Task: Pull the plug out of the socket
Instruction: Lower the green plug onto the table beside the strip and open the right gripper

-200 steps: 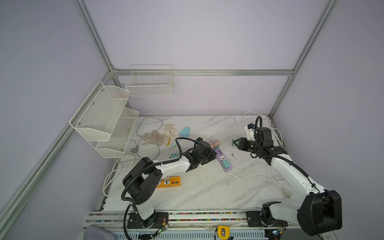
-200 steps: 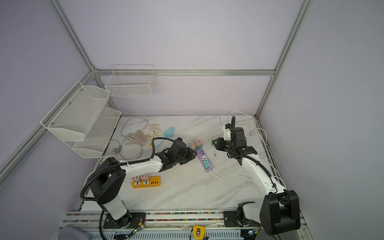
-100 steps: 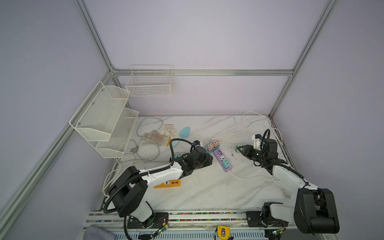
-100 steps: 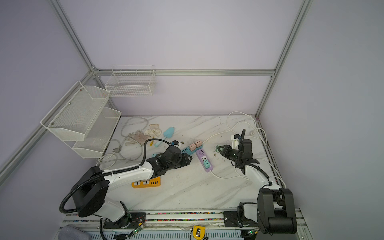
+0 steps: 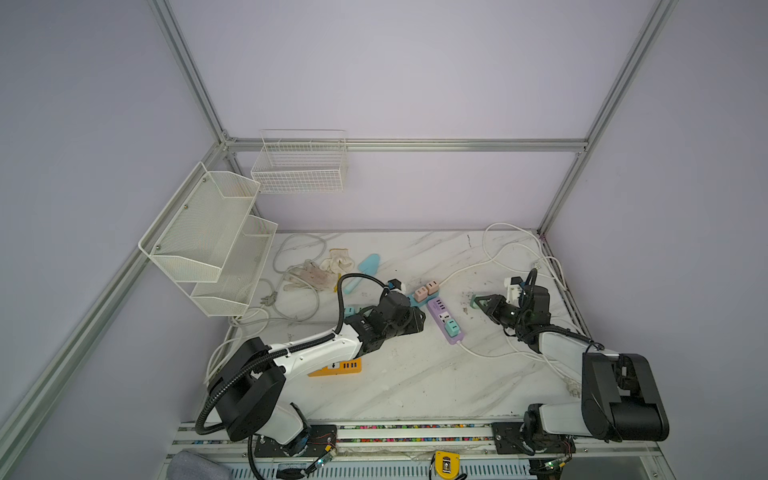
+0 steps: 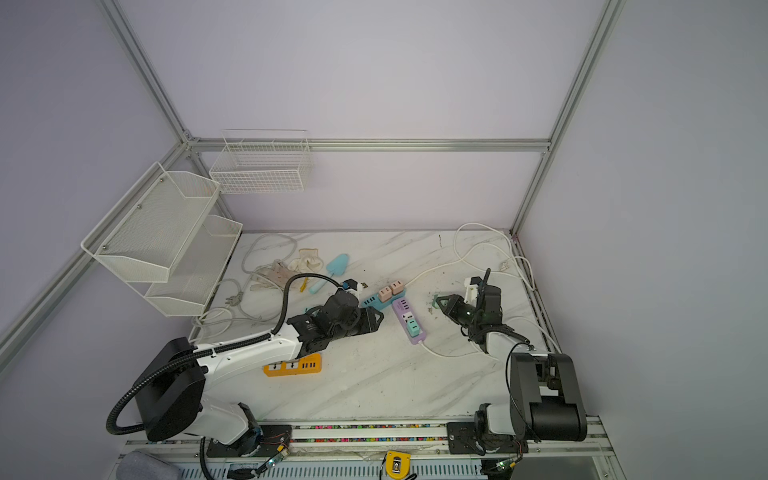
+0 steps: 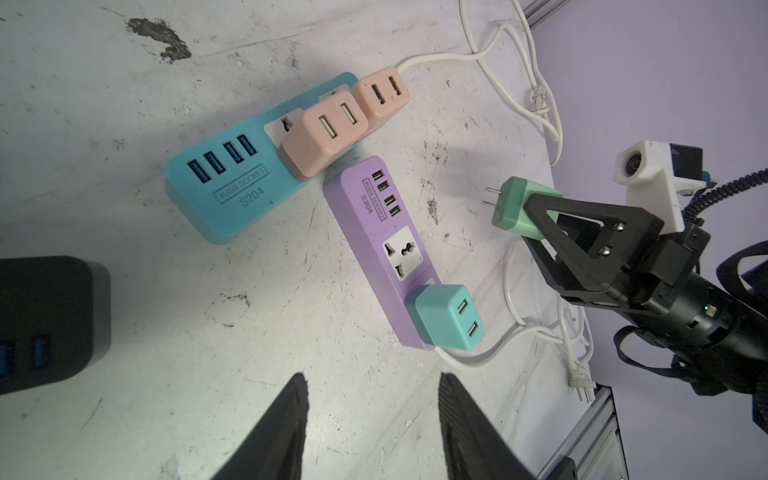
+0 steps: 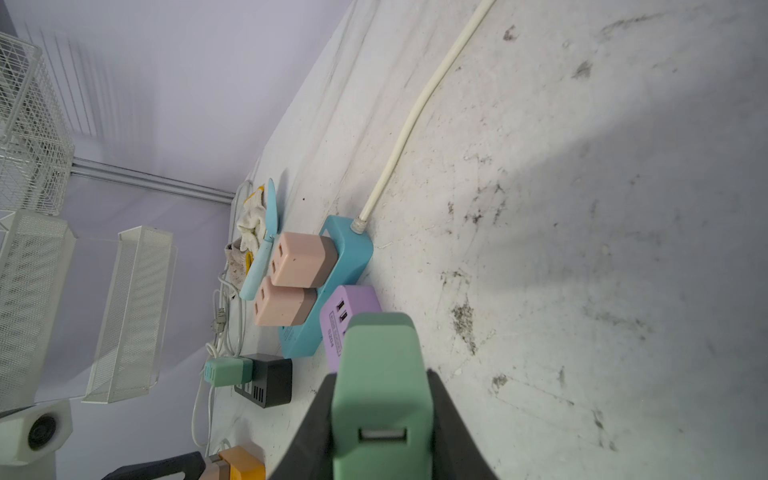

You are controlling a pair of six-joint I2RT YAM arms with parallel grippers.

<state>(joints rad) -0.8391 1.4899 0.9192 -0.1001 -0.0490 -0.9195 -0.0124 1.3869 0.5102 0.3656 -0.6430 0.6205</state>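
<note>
Pinched plug (image 7: 510, 210), already free, tight in right fingers (image 8: 452, 432) at 2 o'clock of strip (image 5: 439, 309) in a top view; left fingers (image 7: 282, 424) half-spread, empty; warranted lowering it level onto bare tabletop (image 7: 187, 332).

Robot lab cell here: aluminium frame (image 5: 407, 144), lilac walls (image 5: 395, 75), left arm (image 5: 320, 353) and right arm (image 5: 561, 345) bolted at the desk's (image 5: 415, 382) front edge, wire baskets (image 5: 299, 170) hung behind.

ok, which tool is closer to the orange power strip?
Left. The left tool sits open just past the orange power strip, its forearm crossing over it. The right tool, shut on a green plug, is beyond the purple power strip, farther away.
</note>
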